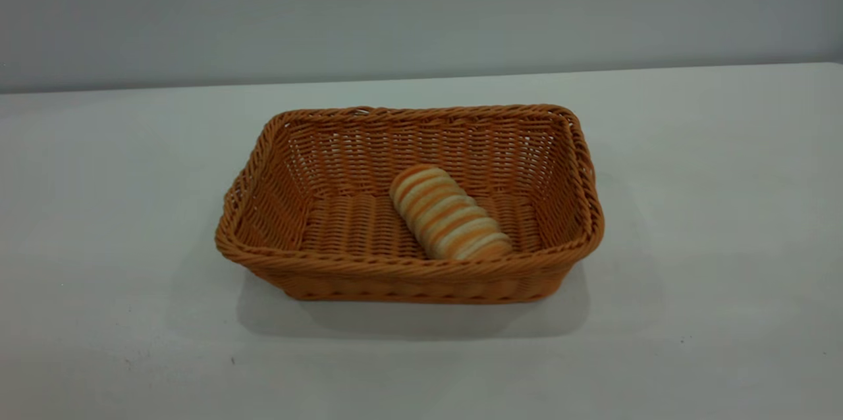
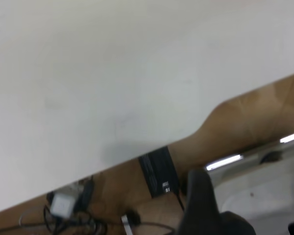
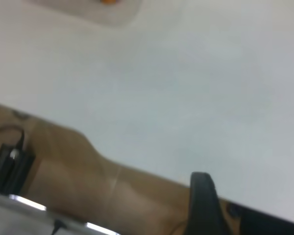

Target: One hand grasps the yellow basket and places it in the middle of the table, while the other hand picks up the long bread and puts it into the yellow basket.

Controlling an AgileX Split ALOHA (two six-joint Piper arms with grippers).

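A woven yellow basket (image 1: 408,206) sat near the middle of the white table (image 1: 691,209), with its long sides running left to right. The long bread (image 1: 450,212) lay inside it on the woven floor, angled from the middle toward the near right, its near end close against the near wall.

Neither arm appeared in the exterior view. The left wrist view showed only a dark part of the left claw (image 2: 206,208) above the table's edge and the brown floor beyond, with cables there. The right wrist view showed a similar dark part of the right claw (image 3: 203,203), again at the table's edge, well apart from the basket. Whether either claw was apart or together could not be told.

Judging by this layout, both steps looked finished: basket centred, bread inside, and nothing apparently left to do.
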